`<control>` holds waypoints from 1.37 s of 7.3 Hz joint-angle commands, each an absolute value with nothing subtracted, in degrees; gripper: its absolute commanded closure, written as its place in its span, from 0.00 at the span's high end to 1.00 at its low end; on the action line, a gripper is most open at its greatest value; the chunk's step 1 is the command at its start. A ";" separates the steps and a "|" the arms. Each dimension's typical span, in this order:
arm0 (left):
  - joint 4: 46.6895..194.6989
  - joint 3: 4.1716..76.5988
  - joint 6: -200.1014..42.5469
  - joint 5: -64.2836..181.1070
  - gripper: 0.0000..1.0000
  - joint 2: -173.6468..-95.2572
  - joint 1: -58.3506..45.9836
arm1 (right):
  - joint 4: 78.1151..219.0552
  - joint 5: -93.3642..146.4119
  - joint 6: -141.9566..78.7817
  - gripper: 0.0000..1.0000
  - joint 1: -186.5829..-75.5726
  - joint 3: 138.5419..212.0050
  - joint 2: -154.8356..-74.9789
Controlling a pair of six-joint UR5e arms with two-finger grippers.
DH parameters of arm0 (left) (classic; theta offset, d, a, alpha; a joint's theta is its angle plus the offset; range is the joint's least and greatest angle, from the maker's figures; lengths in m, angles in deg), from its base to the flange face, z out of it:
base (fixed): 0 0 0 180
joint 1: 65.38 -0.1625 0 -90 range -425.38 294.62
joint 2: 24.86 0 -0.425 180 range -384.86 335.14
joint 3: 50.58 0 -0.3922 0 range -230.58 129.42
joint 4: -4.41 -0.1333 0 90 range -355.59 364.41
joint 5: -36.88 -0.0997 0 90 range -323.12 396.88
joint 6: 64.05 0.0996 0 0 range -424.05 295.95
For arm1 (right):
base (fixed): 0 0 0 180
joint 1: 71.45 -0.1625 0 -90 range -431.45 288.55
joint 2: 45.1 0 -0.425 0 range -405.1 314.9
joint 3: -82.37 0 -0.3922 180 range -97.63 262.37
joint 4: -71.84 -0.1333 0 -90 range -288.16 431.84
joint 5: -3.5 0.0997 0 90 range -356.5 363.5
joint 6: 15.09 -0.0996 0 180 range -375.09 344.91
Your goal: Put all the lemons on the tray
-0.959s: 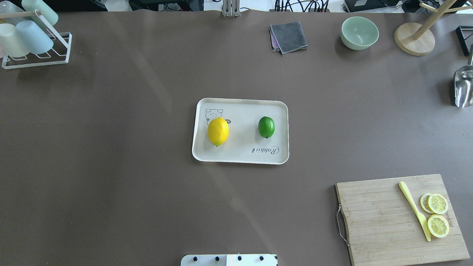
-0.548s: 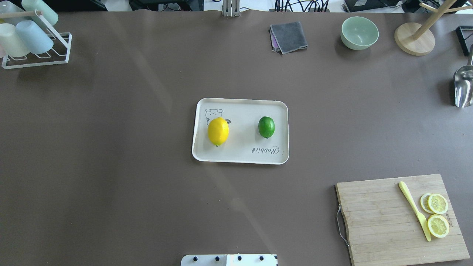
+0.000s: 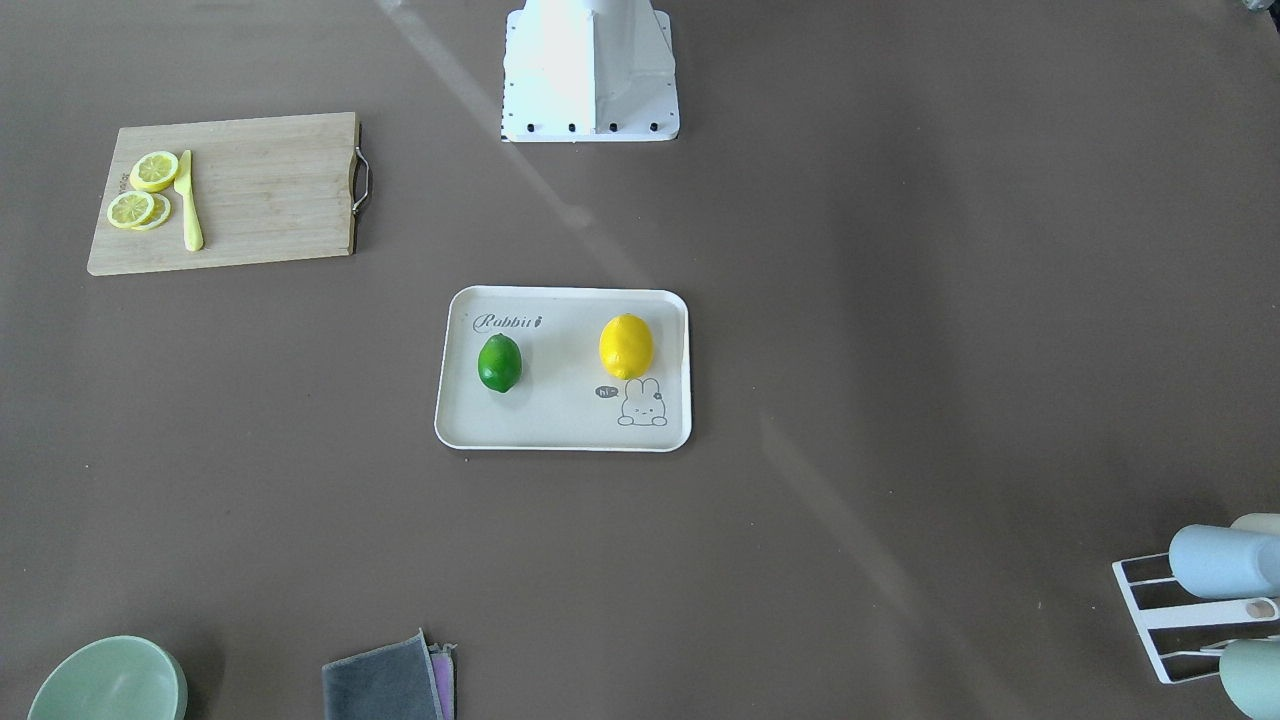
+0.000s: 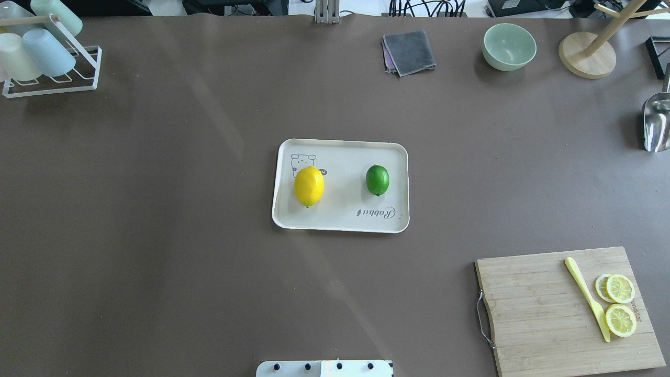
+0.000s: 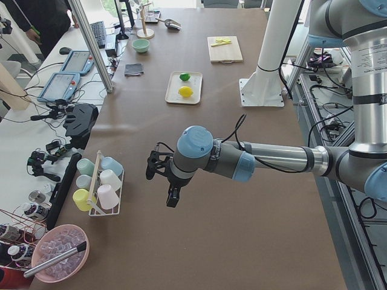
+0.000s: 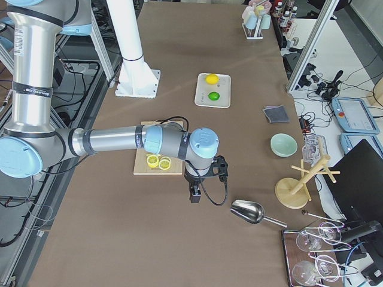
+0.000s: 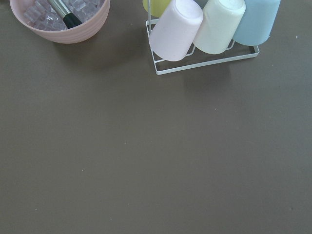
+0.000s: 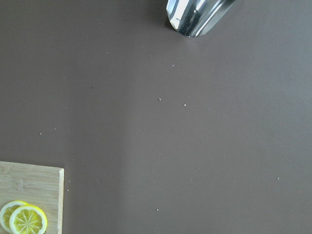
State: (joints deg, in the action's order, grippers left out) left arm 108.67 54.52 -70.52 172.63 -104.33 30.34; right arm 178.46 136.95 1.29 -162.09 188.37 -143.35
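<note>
Overhead exterior: yellow lemon (image 4: 309, 186) and green lemon (image 4: 377, 179) sit on tray (image 4: 340, 224), far from left gripper (image 5: 162, 181) and right gripper (image 6: 200, 182). Cannot tell their opening; both hold nothing. Risk: a stray reach rolls fruit off.

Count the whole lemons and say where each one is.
2. The yellow lemon lies on the tray beside the bunny drawing; the green lemon lies near the Rabbit lettering. None seems hidden.

I see a glossy yellow oval lemon (image 4: 309, 186) and a glossy dark green oval lemon (image 4: 377, 180) on a smooth, matt cream rectangular tray (image 4: 343, 217).
</note>
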 commanded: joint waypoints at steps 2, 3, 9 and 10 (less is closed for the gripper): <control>111.45 55.24 -76.60 172.58 0.98 -104.40 26.12 | 178.45 136.92 1.26 1.00 -162.06 188.89 -142.92; 111.38 55.06 -76.61 172.49 0.98 -104.66 26.12 | 178.45 137.01 1.26 1.00 -162.06 188.89 -142.83; 111.38 54.88 -76.53 172.41 0.98 -104.31 26.11 | 178.36 137.10 1.35 1.00 -162.06 189.33 -142.75; 111.38 54.88 -76.53 172.32 0.98 -104.31 26.11 | 178.36 137.10 1.35 1.00 -162.15 189.24 -142.75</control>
State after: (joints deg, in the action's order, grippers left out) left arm 111.38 54.89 -76.54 172.40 -104.35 26.12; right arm 178.36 137.10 1.32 -162.07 189.25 -142.75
